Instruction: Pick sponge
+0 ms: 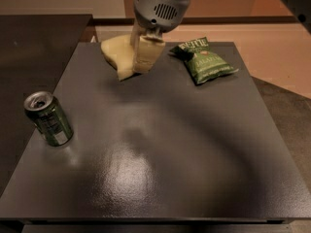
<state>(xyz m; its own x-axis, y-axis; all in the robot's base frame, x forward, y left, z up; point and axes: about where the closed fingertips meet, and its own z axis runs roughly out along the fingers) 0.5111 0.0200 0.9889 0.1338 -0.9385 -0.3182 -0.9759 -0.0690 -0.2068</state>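
Sponge hung above the worktop at 12 o'clock, pinched tight in the end effector. A green can stood at 9 o'clock. A green chip bag lay at 1 o'clock.

chip bag: "KETTLE", perhaps "JALAPEÑO" | claw: gripping sponge beside bag

The gripper is hanging above the far side of the table, clasping the sponge, which is sticking out to its left. 1 chip bag is lying on the table to its right, and 1 can is standing near the left edge.
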